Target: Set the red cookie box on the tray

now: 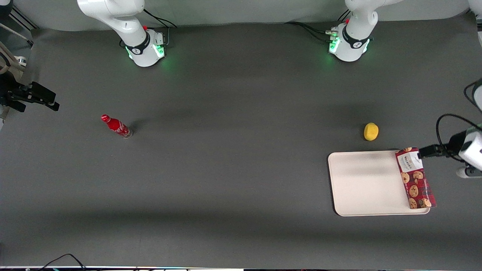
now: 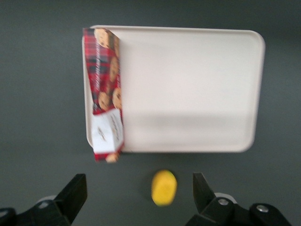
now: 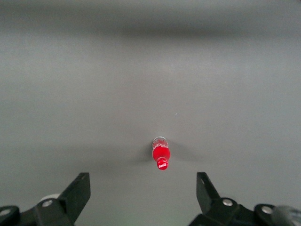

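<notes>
Lying along the tray rim, plaid red cookie box; fingers released, apart.

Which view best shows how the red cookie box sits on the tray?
The left wrist view: the red cookie box lies along one edge of the tray, overhanging its rim, beneath the open pincer. The front view shows it smaller; the right wrist view misses it.

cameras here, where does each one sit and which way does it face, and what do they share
Front view: high above the table, looking down; both arm bases show, the gripper open beside the red cookie box on the tray.
Left wrist view: on the working arm, looking down past its fingers at tray, box, yellow fruit.
Right wrist view: looks down at the red bottle.
Front and left wrist views share tray, box, fruit.
</notes>
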`<state>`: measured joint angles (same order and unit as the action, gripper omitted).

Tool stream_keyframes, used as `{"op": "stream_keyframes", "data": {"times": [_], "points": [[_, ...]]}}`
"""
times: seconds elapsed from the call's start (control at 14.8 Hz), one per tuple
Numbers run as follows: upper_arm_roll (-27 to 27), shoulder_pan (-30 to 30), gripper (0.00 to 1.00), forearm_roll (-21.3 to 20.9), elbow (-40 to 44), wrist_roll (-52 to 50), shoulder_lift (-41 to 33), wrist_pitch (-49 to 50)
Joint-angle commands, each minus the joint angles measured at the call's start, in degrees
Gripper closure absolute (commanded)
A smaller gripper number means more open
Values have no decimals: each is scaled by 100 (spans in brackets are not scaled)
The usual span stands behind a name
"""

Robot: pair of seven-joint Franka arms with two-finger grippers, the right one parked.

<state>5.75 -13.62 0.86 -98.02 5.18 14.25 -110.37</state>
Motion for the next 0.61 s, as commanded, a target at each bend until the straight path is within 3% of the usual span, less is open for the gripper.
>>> {"op": "stream_keyframes", "data": {"times": [0.0,0.27,0.54], "points": [[391,35,0,-95,-437,-412,-1317,962],[576,-9,0,-95,-428,-404,-2161,1789],[603,-26,0,-78,-384,-403,-2427,2212]]}}
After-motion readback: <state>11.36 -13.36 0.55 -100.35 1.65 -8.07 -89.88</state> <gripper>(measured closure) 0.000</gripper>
